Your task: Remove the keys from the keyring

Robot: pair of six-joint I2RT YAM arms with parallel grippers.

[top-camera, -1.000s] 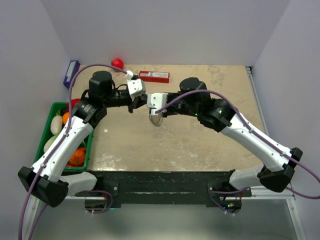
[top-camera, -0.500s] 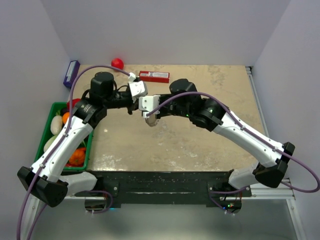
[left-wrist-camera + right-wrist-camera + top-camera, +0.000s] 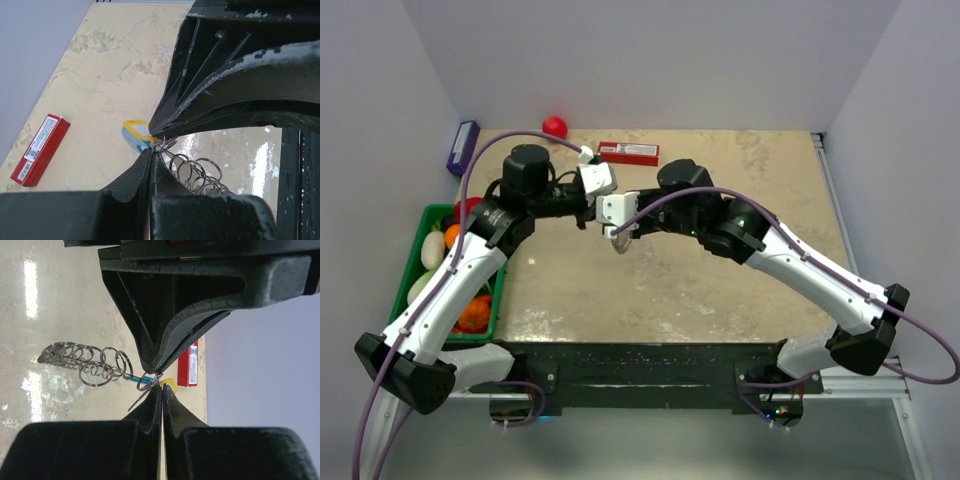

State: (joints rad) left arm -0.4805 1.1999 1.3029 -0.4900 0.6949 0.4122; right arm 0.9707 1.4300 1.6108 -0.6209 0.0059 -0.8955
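Steel keyring [image 3: 75, 357] pinched tight by L fingers [image 3: 131, 184] & R fingers [image 3: 146, 426]; red box [image 3: 42, 150] label unreadable.

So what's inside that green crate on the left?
In the green crate I can see a white oblong piece, orange pieces and something red at the far end. The left arm crosses above it and covers the middle, so whatever lies there is hidden.

Both arms reach inward, left pincer [image 3: 152, 150] and right pincer [image 3: 161, 382] clamped, tips close together.
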